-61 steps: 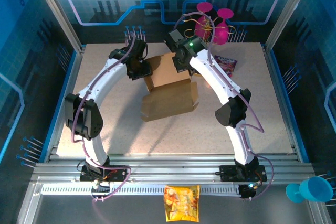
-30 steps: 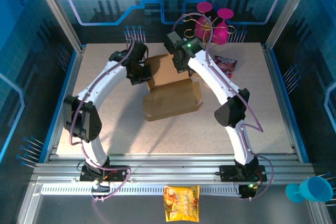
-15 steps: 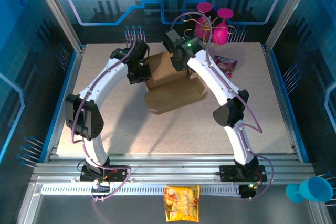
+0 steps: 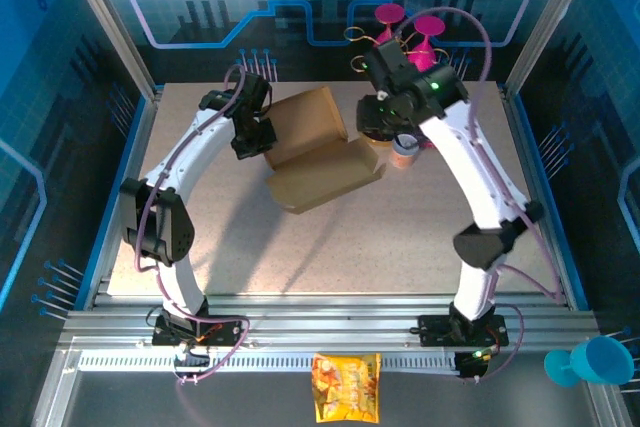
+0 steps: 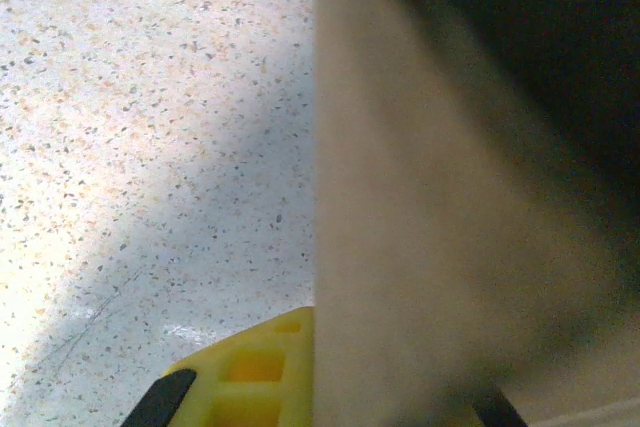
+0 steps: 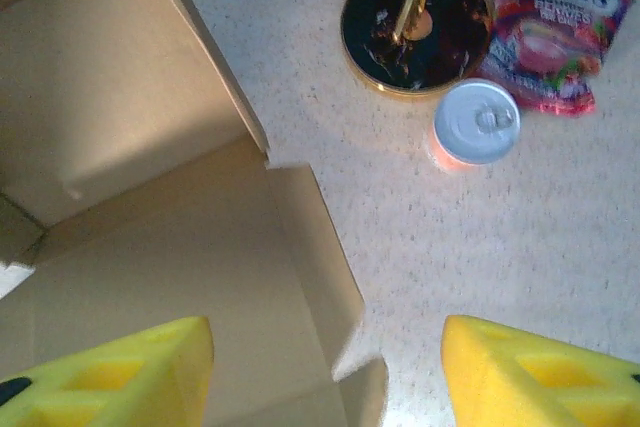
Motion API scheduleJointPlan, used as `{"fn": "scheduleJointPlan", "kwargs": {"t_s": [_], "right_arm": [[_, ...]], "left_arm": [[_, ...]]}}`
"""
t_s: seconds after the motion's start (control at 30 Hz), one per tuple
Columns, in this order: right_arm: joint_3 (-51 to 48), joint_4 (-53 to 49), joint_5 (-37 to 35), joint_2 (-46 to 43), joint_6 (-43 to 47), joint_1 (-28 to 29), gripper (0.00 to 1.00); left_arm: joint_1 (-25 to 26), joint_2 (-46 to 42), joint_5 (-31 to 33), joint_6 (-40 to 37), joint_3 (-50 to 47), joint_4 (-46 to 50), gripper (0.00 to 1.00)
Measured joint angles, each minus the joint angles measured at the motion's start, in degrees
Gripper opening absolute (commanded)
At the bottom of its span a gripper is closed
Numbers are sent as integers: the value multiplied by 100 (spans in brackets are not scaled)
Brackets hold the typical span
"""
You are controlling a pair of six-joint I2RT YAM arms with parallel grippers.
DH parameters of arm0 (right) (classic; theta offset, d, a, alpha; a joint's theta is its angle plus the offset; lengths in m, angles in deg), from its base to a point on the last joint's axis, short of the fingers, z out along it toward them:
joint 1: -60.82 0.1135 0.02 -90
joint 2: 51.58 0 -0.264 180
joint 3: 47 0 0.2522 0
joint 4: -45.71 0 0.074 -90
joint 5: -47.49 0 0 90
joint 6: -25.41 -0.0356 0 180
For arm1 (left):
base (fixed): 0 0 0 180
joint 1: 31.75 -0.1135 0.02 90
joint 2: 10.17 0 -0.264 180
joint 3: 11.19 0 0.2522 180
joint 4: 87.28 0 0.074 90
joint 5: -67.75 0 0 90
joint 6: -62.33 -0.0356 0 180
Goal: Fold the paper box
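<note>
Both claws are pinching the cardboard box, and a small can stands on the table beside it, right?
Not quite. Only the left gripper pinches the paper box; the right gripper is open above it, as the right wrist view shows. The can does stand beside it.

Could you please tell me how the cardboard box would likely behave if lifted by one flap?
The paper box would probably feel light: it is thin cardboard, open and empty inside. Its flaps likely swing at the creases rather than staying stiff, since the panels stand at different angles. Pushed, it may slide easily over the smooth table.
</note>
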Motion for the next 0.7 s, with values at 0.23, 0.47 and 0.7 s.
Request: {"fn": "scheduleJointPlan", "kwargs": {"t_s": [0.23,0.47,0.7], "right_arm": [[-3023,1082,1054,-2024,-1650,-11,62],[-5263,3073,2238,-2398,-3244,66,61],[-5169,3934,2559,-1919,-3644,153,54]], "left_arm": [[-168,0,46,299,-46,26,0],[-210,0,39,437,-81,24,0],[-210,0,-28,457,-98,20,0]]}}
